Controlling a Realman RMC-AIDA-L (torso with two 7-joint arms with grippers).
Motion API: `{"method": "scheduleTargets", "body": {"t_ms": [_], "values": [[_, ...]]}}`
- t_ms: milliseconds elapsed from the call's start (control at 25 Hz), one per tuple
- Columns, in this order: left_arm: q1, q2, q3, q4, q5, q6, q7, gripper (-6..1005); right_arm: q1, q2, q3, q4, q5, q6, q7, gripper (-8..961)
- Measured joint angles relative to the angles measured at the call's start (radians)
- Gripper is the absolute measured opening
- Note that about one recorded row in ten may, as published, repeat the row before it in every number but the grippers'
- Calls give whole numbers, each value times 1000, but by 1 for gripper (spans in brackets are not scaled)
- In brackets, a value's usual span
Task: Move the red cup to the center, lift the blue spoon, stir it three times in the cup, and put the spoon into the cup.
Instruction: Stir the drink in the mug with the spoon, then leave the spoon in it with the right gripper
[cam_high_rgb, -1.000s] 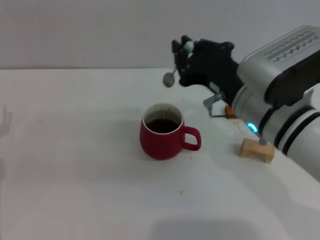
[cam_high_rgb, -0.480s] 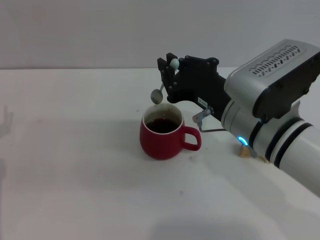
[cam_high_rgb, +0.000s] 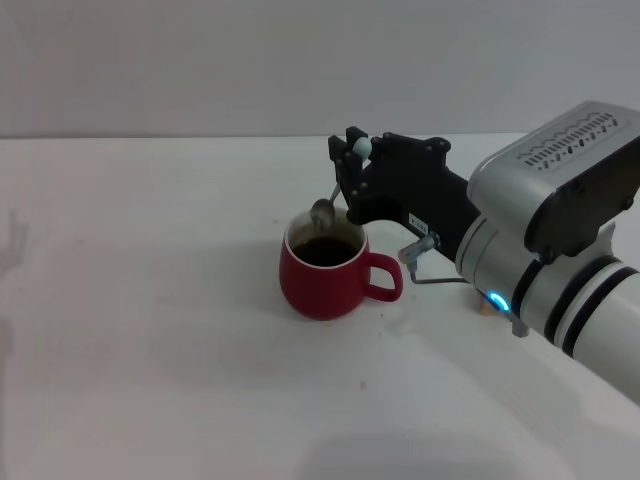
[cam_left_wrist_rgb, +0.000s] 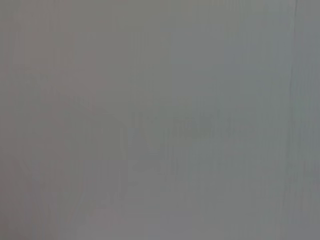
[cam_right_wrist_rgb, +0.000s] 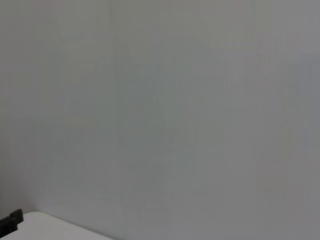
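The red cup (cam_high_rgb: 322, 270) stands upright on the white table's middle, handle toward the right, dark liquid inside. My right gripper (cam_high_rgb: 352, 172) is shut on the blue spoon (cam_high_rgb: 340, 185) just above the cup's far rim. The pale blue handle end sticks up between the fingers. The grey bowl (cam_high_rgb: 322, 211) hangs down at the rim's far edge, just above the liquid. My left gripper is out of view. The wrist views show mostly blank wall.
The right arm (cam_high_rgb: 540, 240) stretches in from the right and hides most of a pale wooden block (cam_high_rgb: 487, 304) on the table to the cup's right. The white tabletop (cam_high_rgb: 150, 330) spreads left of and in front of the cup.
My right gripper has carried the spoon left and down, from beyond the cup to its far rim. The spoon's bowl has dropped to the rim. The cup has not moved.
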Motion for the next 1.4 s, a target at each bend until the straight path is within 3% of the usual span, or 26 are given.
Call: {"method": "scheduleTargets", "body": {"t_ms": [240,560,1120,1400], "values": [[0,-1,0,0,0,0,0,861,-5,-2,2,5,-17,9,8,133],[0,-2,0,0,0,0,0,861,-2,1,25,9,-220,46,203,133],[-5,-2,0,0,0,0,1,861,10,4,52,20,-317,92,273,134],[-9,-1,0,0,0,0,5,861,35,4,79,43,-449,155,382,134]]}}
